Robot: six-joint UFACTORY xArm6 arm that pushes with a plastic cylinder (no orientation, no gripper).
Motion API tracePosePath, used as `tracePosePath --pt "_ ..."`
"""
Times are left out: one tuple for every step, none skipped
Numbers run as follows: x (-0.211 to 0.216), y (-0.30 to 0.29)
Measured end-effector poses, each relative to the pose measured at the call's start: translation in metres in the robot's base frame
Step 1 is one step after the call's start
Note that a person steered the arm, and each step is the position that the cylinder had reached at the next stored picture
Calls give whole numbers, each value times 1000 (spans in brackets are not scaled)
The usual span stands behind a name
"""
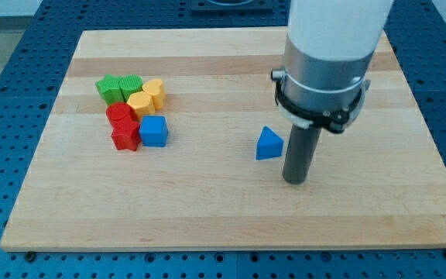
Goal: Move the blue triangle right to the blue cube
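Observation:
The blue triangle lies near the middle of the wooden board. My tip rests on the board just to the right of it and slightly below, close to it but apart. The blue cube sits well to the triangle's left, at the lower right of a cluster of blocks, touching the red blocks.
The cluster at the view's left holds two green blocks, two yellow blocks and two red blocks. The wooden board lies on a blue perforated table. The arm's white and grey body hangs over the right half.

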State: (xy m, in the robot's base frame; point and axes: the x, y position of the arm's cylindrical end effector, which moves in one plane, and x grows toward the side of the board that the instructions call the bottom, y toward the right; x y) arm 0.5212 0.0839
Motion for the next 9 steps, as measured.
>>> tracePosePath --pt "-34 -23" --pt "-70 -57" --pt "-82 -110" --pt "-85 -92" --pt "-111 -47" --pt "-135 -76" --pt "-134 -120" --pt "-120 -126" --pt "-100 -126"
